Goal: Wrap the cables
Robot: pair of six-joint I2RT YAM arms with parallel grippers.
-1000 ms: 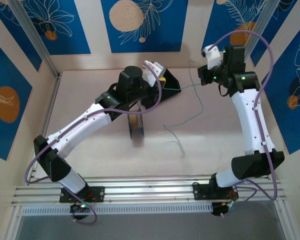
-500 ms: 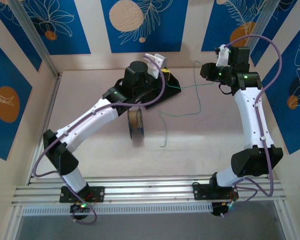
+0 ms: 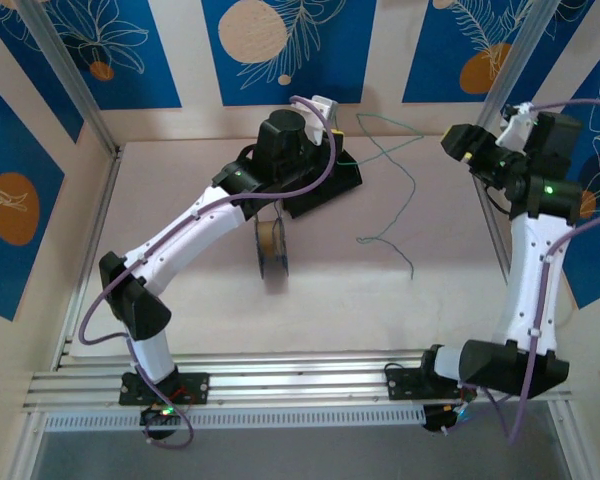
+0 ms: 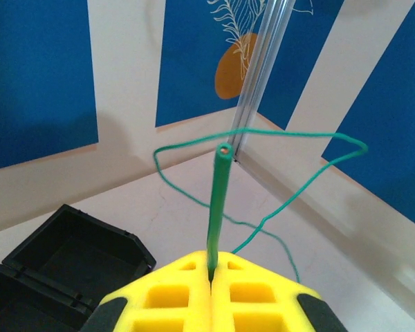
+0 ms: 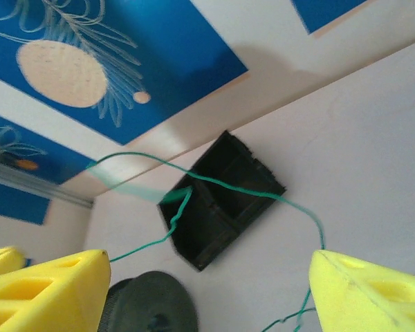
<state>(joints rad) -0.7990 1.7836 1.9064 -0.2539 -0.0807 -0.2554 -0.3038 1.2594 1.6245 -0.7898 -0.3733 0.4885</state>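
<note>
A thin green cable (image 3: 411, 188) zigzags from the back centre of the table down toward the middle right. My left gripper (image 3: 330, 126) is at the back centre above a black box. In the left wrist view its yellow jaws (image 4: 211, 268) are shut on the cable (image 4: 218, 200), whose cut end sticks up past them while the rest loops off to the right. My right gripper (image 3: 462, 148) is at the back right with its yellow fingers (image 5: 52, 285) spread wide and nothing between them. The cable (image 5: 252, 191) crosses in front of them and drops past the right finger.
An open black box (image 3: 325, 188) with compartments lies at the back centre, also seen as the box (image 5: 225, 207) in the right wrist view. A small spool (image 3: 271, 246) stands upright mid-table under the left arm. Blue patterned walls and metal frame posts (image 3: 75, 80) close in the sides.
My right gripper has opened, let go of the green cable and swung right toward the wall. The left arm has carried the cable end farther back. The freed cable has sagged rightward.
</note>
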